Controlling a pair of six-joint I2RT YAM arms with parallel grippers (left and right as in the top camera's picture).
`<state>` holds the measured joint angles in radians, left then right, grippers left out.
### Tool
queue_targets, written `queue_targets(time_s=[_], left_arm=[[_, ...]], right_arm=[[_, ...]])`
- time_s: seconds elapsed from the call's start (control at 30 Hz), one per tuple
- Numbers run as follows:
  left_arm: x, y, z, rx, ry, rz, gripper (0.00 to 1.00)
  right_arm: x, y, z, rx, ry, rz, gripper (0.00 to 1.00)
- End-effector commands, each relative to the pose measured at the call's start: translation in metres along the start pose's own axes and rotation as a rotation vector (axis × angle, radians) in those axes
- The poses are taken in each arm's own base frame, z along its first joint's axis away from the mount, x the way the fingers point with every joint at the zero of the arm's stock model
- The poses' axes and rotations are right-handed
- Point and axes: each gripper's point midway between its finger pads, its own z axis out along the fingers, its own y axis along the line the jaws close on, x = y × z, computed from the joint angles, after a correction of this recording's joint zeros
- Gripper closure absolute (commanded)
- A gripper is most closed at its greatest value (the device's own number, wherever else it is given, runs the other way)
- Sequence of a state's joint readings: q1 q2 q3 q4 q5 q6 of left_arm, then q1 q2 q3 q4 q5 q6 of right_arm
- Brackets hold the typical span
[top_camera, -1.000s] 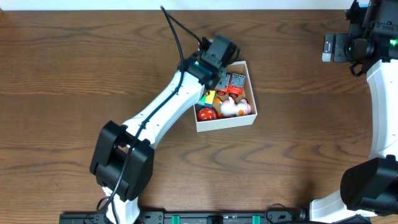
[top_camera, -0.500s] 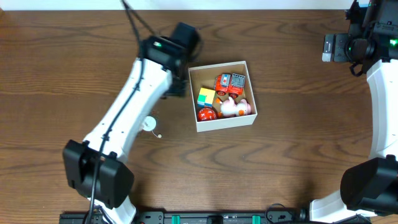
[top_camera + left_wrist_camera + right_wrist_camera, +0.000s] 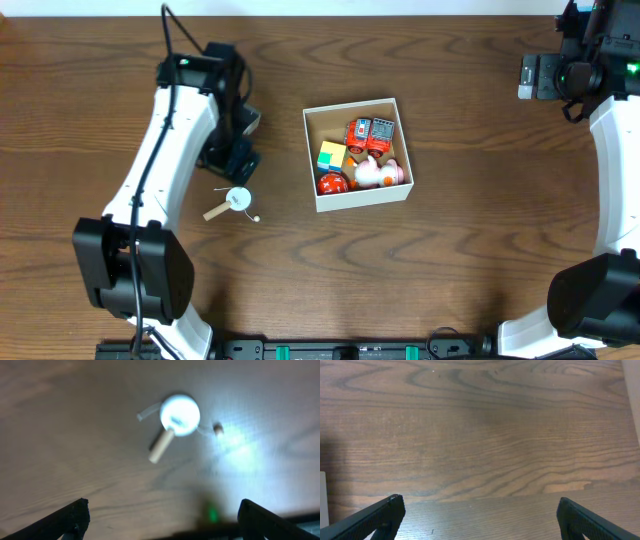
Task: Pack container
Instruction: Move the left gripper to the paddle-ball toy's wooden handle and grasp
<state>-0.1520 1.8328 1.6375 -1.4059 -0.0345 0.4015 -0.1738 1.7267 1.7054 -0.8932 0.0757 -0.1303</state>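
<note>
Since the container [image 3: 361, 197] holds several toys [image 3: 362, 153] and a white disc toy [image 3: 179, 415] lies loose on the table [image 3: 450, 270] to its left, the left gripper [image 3: 166, 518] hovers near that toy, jaws wide and empty, likely lining up a pick, while the right gripper [image 3: 480, 516] sits parked, also spread empty, well right of the container.

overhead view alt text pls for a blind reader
A square white-walled container sits mid-table on dark wood, holding several small toys. The left arm reaches toward a small white round toy lying on the table left of it; the right arm stands at the right edge.
</note>
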Motion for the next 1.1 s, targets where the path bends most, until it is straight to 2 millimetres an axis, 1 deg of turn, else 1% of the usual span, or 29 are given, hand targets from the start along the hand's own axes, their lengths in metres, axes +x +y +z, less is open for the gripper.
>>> queue_targets(time_s=[0.0,0.03,0.13,0.2,0.27,0.37,0.43,0.53,0.6,0.77,0.87,0.93,1.07], left_arm=[[0.005,-0.013,0.012,0.177,-0.039,0.105,0.05],[0.007,-0.013,0.017,0.201,-0.041,0.102,0.05],[0.014,-0.002,0.041,0.214,-0.034,0.061,0.05],[0.018,0.001,0.055,0.222,-0.033,0.046,0.04],[0.023,-0.001,0.066,0.232,-0.018,0.068,0.04],[0.027,-0.004,0.077,0.239,-0.011,0.095,0.04],[0.024,-0.004,0.082,0.237,-0.027,0.097,0.04],[0.019,-0.010,0.087,0.261,-0.063,0.145,0.10],[0.018,-0.011,0.091,0.257,-0.067,0.154,0.11],[0.012,-0.008,0.097,0.236,-0.095,0.155,0.11],[0.006,-0.005,0.099,0.221,-0.119,0.167,0.14],[0.006,-0.005,0.099,0.218,-0.123,0.186,0.16],[0.008,-0.002,0.100,0.204,-0.111,0.189,0.16]], right_arm=[[-0.003,-0.006,-0.002,0.010,-0.009,0.027,0.01],[-0.002,-0.005,-0.002,0.009,-0.008,0.026,0.01],[-0.002,-0.006,-0.002,0.010,-0.008,0.026,0.01],[-0.003,-0.005,-0.002,0.009,-0.009,0.026,0.01],[-0.002,-0.006,-0.002,0.010,-0.008,0.026,0.01],[-0.002,-0.006,-0.002,0.010,-0.008,0.026,0.01],[-0.002,-0.006,-0.002,0.010,-0.008,0.026,0.01],[-0.002,-0.006,-0.002,0.010,-0.008,0.026,0.01],[-0.002,-0.006,-0.002,0.010,-0.008,0.026,0.01],[-0.002,-0.006,-0.002,0.010,-0.008,0.026,0.01],[-0.002,-0.006,-0.002,0.010,-0.008,0.026,0.01],[-0.002,-0.006,-0.002,0.010,-0.008,0.026,0.01],[-0.003,-0.005,-0.002,0.009,-0.009,0.026,0.01]])
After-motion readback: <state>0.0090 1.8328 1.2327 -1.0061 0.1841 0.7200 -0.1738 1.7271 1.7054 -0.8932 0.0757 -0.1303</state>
